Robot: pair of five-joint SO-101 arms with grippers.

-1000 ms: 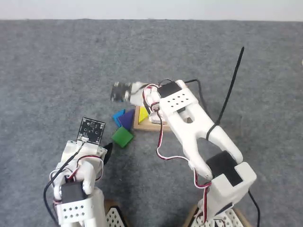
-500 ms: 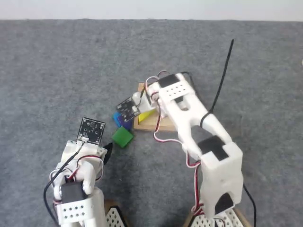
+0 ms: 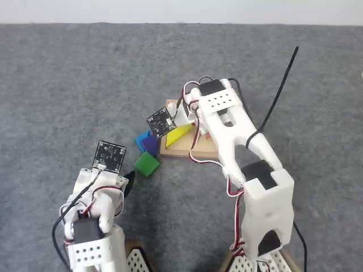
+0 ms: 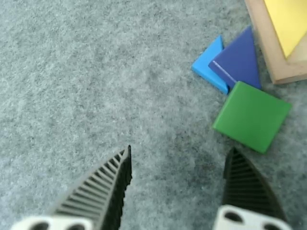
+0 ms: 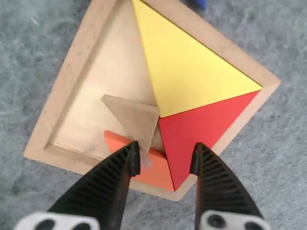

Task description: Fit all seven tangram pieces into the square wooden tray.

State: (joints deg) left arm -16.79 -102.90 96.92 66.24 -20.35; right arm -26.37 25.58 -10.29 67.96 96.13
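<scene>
Left jaws open and empty, low over the grey felt worktop (image 4: 72, 72). The green square tile (image 4: 252, 116) sits just past one jaw tip, beside the dark-blue triangle (image 4: 238, 60), which overlaps the light-blue piece (image 4: 209, 66). Farther on, the square wooden tray (image 5: 69, 81) holds the large yellow triangle (image 5: 187, 72), red triangle (image 5: 206, 129), orange piece (image 5: 156, 167) and tan triangle (image 5: 134, 120). Right jaws open, gripping nothing, over the orange and red pieces.

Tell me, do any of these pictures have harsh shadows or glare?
High view: even light on the grey carpet, no glare. Left wrist view: a soft darker patch on the carpet between the green square and the left hand. Right wrist view: a dim triangular patch on the wooden tray floor by the right hand, which is the tan triangle, not a shadow.
</scene>
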